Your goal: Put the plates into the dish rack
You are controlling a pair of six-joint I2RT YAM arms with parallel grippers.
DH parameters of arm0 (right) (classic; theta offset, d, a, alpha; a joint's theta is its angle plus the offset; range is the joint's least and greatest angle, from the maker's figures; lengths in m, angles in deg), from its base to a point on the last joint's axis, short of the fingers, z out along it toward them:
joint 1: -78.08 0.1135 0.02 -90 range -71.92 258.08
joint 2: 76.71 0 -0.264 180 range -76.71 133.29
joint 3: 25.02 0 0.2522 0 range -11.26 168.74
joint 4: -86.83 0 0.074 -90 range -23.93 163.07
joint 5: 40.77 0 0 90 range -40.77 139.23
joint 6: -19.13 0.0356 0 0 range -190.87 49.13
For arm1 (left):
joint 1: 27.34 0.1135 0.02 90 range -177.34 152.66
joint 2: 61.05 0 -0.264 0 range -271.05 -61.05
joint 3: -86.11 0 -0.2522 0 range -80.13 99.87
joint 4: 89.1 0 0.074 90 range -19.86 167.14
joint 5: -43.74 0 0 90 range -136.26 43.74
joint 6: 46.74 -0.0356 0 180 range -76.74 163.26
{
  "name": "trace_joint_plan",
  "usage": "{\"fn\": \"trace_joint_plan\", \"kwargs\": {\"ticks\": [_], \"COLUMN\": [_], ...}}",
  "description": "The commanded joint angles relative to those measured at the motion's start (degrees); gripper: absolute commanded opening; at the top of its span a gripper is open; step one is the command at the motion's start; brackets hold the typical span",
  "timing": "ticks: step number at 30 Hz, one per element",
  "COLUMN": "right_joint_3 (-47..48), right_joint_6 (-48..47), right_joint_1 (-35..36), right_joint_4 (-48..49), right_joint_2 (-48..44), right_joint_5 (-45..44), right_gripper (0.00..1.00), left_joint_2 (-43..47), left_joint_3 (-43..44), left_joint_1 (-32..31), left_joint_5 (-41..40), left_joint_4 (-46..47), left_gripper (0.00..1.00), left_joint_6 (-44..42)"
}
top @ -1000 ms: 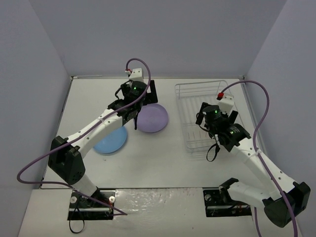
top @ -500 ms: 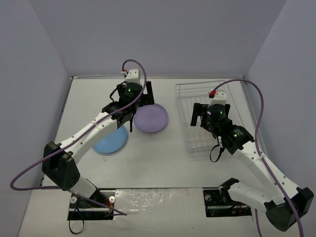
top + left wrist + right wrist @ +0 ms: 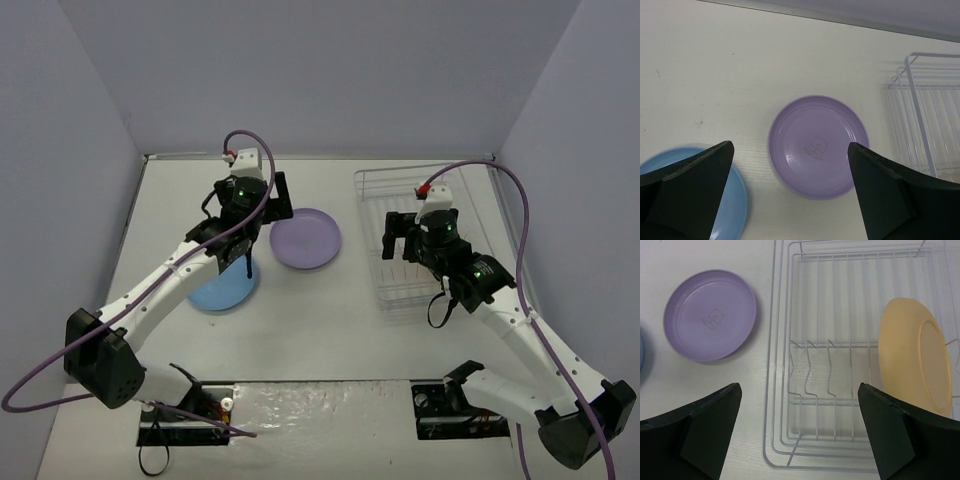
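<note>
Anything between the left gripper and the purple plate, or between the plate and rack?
Nothing visible. The left gripper hangs open, facing the lavender plate directly; only bare table separates that plate from the dish rack.

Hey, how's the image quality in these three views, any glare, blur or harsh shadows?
Top external: soft, even light, with glare on the table's near edge and the dish rack faint against white. Left wrist: purple plate sharp, dark fingers slightly soft. Right wrist: crisp, yellow plate evenly lit, no glare.
</note>
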Motion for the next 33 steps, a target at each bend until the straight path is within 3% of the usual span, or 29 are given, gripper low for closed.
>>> {"fn": "trace_joint_plan", "kwargs": {"ticks": [1, 8, 15, 22, 33], "right_joint_3": [4.3, 2.3, 1.2, -0.2, -1.2], "right_joint_6": [-0.2, 0.8, 2.9, 4.8, 6.7], "right_joint_1": [0.4, 0.5, 1.0, 1.0, 1.0], "right_joint_4": [4.3, 9.7, 12.4, 12.5, 9.9], "right_joint_2": [0.3, 0.9, 2.0, -1.3, -4.6], "right_joint_5": [3.6, 7.1, 8.5, 5.4, -1.7], "right_gripper": [1.0, 1.0, 1.0, 1.0, 1.0], "left_joint_2": [3.4, 6.6, 6.7, -1.8, -14.9], "left_joint_3": [-1.0, -8.3, -15.9, -12.1, -5.8], "left_joint_1": [2.3, 3.3, 3.5, 4.8, 5.7], "left_joint_5": [-1.8, 1.0, 6.5, 10.9, 10.4], "left_joint_4": [-1.8, -4.4, -0.5, 4.5, 6.6], "left_gripper": [0.97, 0.97, 0.97, 0.97, 0.95], "left_joint_6": [0.5, 3.0, 4.5, 5.8, 8.2]}}
